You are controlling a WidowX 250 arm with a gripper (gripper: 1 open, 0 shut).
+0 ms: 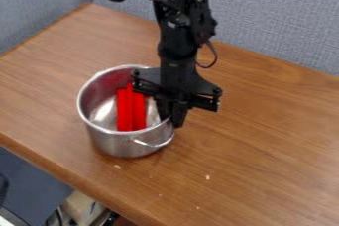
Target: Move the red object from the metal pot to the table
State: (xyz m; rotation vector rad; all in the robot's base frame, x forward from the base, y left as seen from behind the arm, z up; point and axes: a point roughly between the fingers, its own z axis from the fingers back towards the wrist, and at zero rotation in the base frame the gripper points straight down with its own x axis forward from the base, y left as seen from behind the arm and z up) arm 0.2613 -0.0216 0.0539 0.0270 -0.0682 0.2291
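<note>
The metal pot (111, 141) stands on the brown table (272, 156), left of centre. Inside it the red object (130, 109) leans lengthwise against the pot's floor and back wall. My gripper (169, 108) points straight down at the pot's right rim, its black fingers (165, 103) straddling it, one inside just right of the red object and one outside. The jaws look shut. The red object shows beside the fingers rather than between them, and the fingertips are partly hidden by the pot's wall.
A blue-grey wall (279, 12) runs behind the table. The table's front edge (79, 185) runs diagonally at lower left, with the floor below it. Bare wood lies to the right of the pot and in front of it.
</note>
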